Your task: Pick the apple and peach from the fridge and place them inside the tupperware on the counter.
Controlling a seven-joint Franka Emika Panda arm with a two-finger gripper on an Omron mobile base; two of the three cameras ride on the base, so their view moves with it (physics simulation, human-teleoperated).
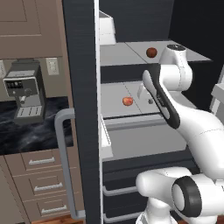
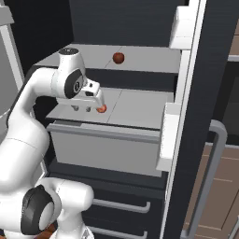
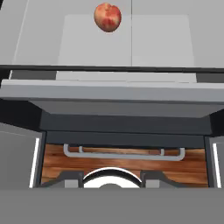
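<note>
The fridge (image 1: 81,87) stands open. The dark red apple (image 1: 151,52) (image 2: 118,58) rests on its upper shelf. The orange-red peach (image 1: 127,101) (image 2: 101,108) (image 3: 107,17) lies on the shelf below. My gripper (image 2: 81,109) (image 1: 145,97) hangs over that lower shelf's front part, beside the peach and a little short of it. Its fingers stand apart, open, with nothing between them. In the hand view the peach sits far up, well beyond the fingertips. The tupperware is out of view.
The fridge door with its curved grey handle (image 1: 63,153) and door bins (image 2: 168,135) flanks the opening. A pale drawer (image 2: 102,149) juts out below the peach's shelf. A coffee machine (image 1: 24,94) stands on the black counter (image 1: 26,131) to the left.
</note>
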